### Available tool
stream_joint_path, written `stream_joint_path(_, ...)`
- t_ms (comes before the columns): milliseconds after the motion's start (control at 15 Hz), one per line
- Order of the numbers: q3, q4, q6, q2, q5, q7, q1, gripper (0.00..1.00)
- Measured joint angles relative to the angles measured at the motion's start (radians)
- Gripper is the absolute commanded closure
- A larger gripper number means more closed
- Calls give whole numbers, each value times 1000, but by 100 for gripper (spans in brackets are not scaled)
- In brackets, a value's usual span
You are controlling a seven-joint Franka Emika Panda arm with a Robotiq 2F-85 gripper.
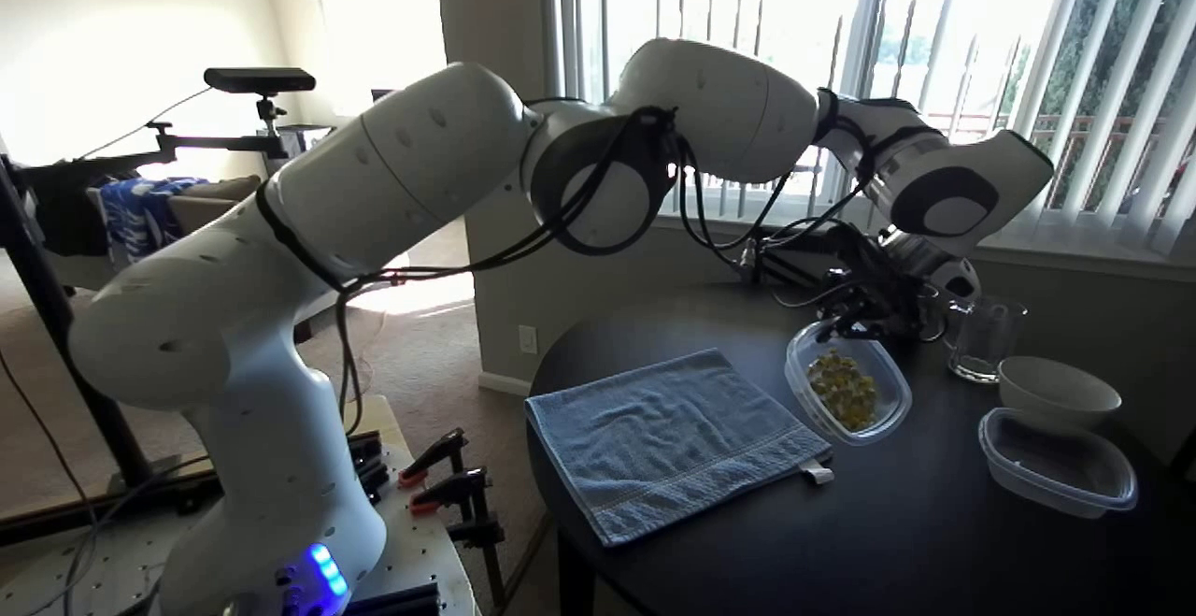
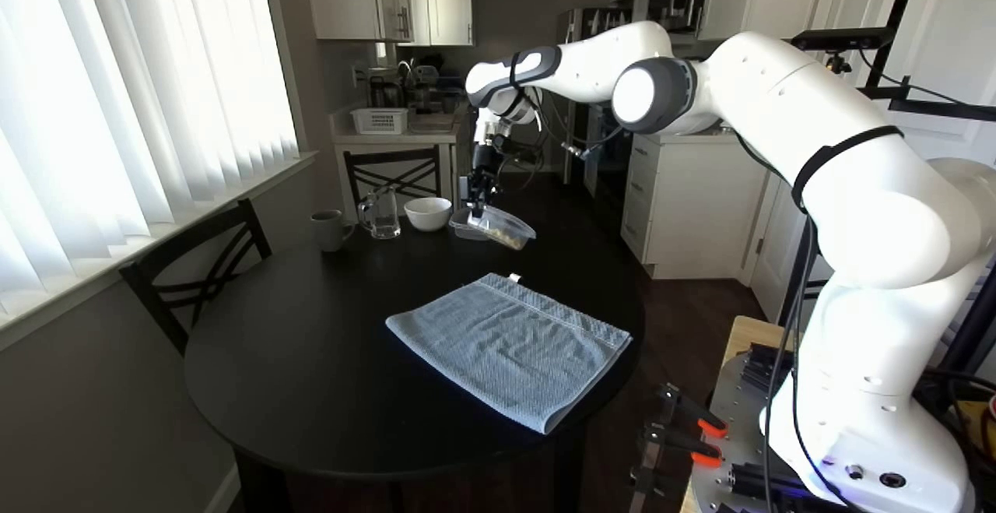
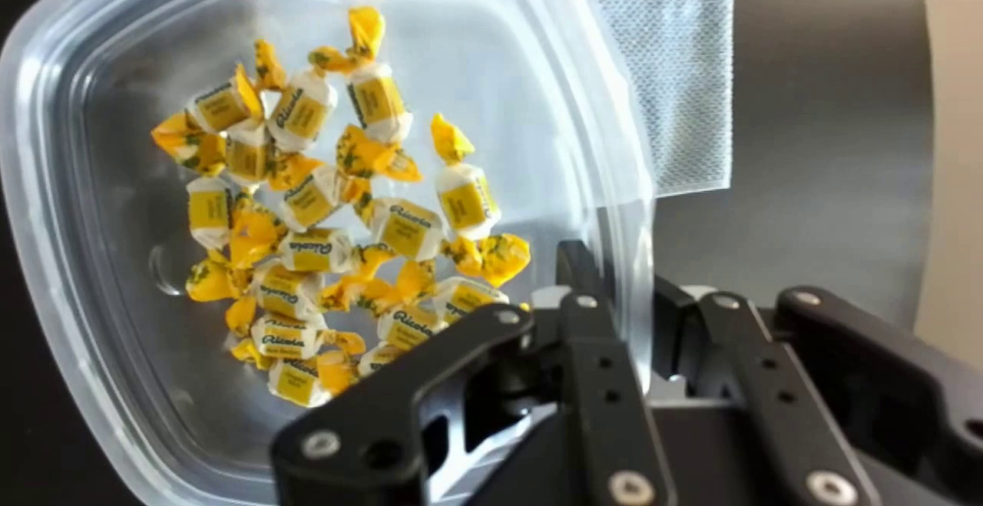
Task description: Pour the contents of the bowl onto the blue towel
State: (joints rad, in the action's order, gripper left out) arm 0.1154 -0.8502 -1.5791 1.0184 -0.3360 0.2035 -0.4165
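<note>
I see yellow-and-white sweets (image 3: pixel 316 251) with dark lettering and green-flecked ends; their bowl (image 3: pixel 484 68) is clear; the towel (image 2: pixel 510 349) is blue-grey with a textured edge band; my gripper (image 3: pixel 631 295) is black, my arm (image 2: pixel 840 163) white with dark grey patches; the table (image 2: pixel 311 365) is black, the mug (image 2: pixel 327 233) grey.

In an exterior view, daylit window (image 1: pixel 794 8) blown out beyond far edge of table (image 1: pixel 888 532), dark at near edge. Wrist view: bowl (image 3: pixel 499 61) glaring, fine print on candies (image 3: pixel 315 251) blurred.
</note>
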Motion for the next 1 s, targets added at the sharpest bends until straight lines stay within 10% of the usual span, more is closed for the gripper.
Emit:
stream_joint_path(667,172,119,64,126,-209,224,-108,95)
stream_joint_path(1000,178,182,278,175,-175,259,-110,95)
